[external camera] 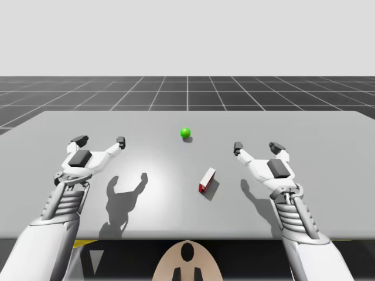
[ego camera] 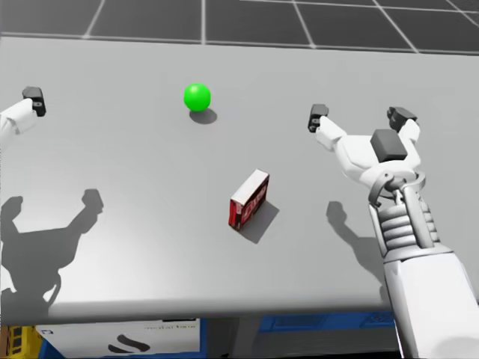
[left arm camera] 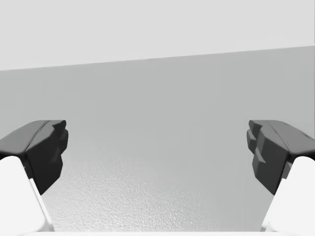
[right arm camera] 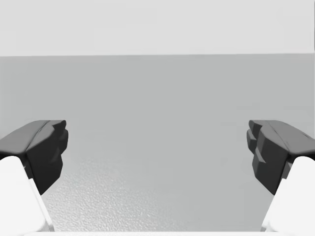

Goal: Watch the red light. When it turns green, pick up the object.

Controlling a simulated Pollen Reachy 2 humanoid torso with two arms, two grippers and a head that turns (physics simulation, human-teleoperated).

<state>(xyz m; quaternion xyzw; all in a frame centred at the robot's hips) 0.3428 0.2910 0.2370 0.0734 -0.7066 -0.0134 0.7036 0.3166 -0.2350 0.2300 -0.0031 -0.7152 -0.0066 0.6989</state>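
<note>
Light: signal ball (external camera: 186,133) glowed green, so the go condition looked met.
Object: red-and-white box (external camera: 207,180) lay on the table (external camera: 328,193), nearer the robot than the ball.
Right arm: right gripper (external camera: 256,147) was spread wide and empty, near the box but apart from it.
Left arm: left gripper (external camera: 99,141) was spread wide and empty, well apart from the box.
Risk: the box sat skewed, so closing without aligning the wrist could pinch a corner and knock it away.

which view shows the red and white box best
The head view: the red and white box is seen close, with its top and side faces clear. The high view shows it from farther off, right of centre. Both wrist views face grey table.
</note>
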